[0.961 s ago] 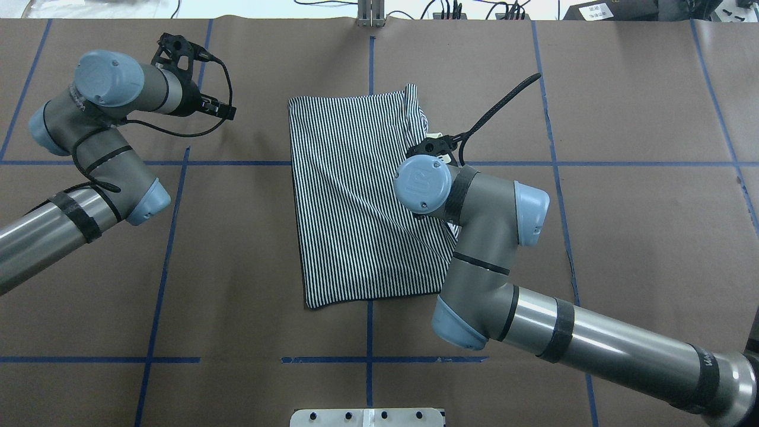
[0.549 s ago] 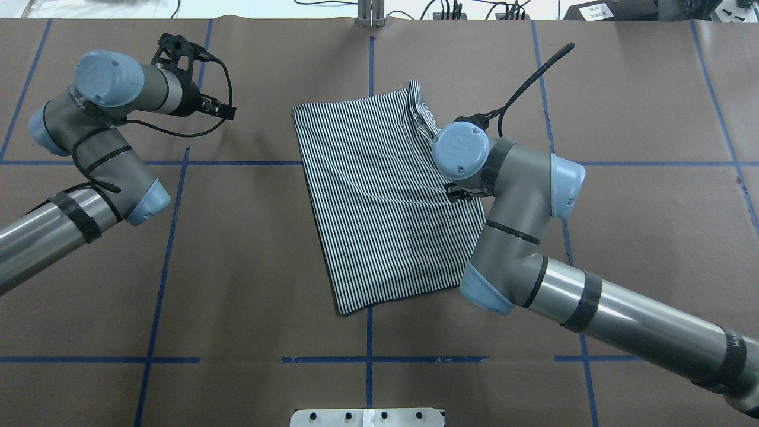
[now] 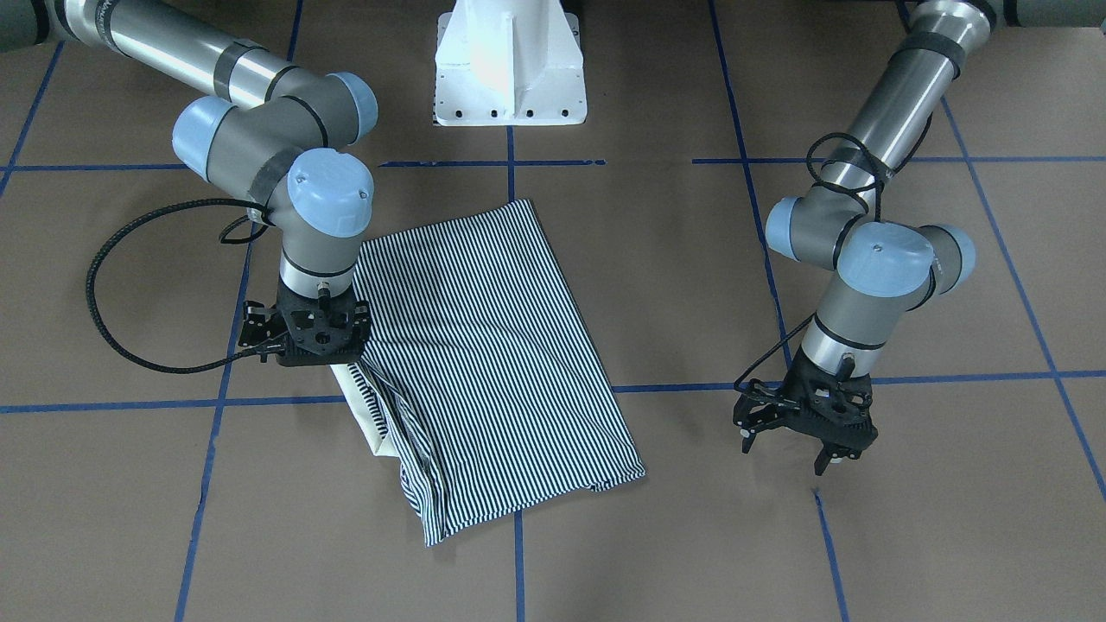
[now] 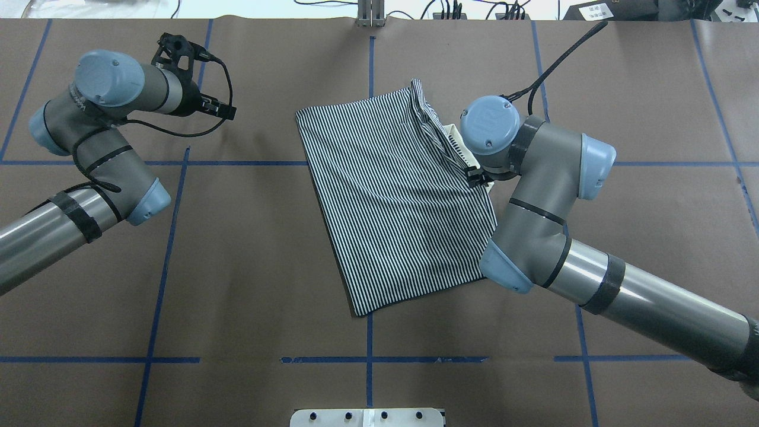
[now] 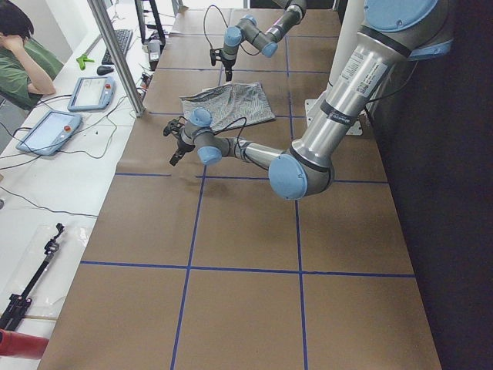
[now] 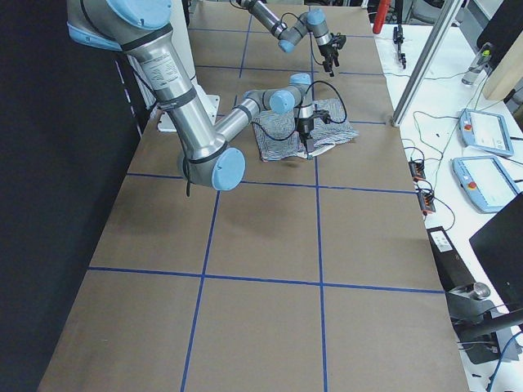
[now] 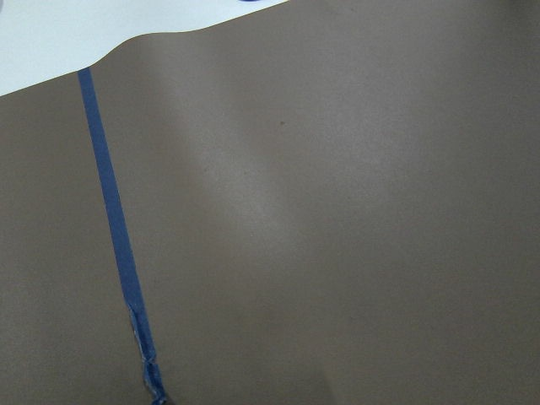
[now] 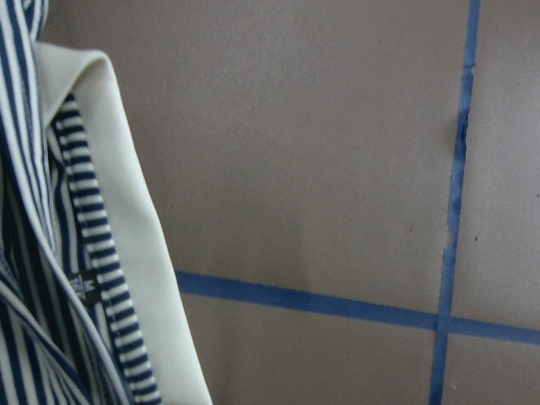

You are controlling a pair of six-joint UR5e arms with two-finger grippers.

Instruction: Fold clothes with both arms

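At the polo shirt (image 3: pixel 492 363), I cannot tell whether the right gripper (image 3: pixel 316 344) grips; left gripper (image 3: pixel 785 451) gapes apart.

Grey arms (image 4: pixel 536 178), light-blue caps (image 4: pixel 487 126), black cables (image 4: pixel 569 54).

Robotics lab: taped-grid table (image 4: pixel 237 267), teach pendants (image 5: pixel 91 92).

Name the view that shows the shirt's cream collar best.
Right wrist view: the collar fills its left side, close up. Front-facing and overhead show only a sliver; side views too small; left wrist none.
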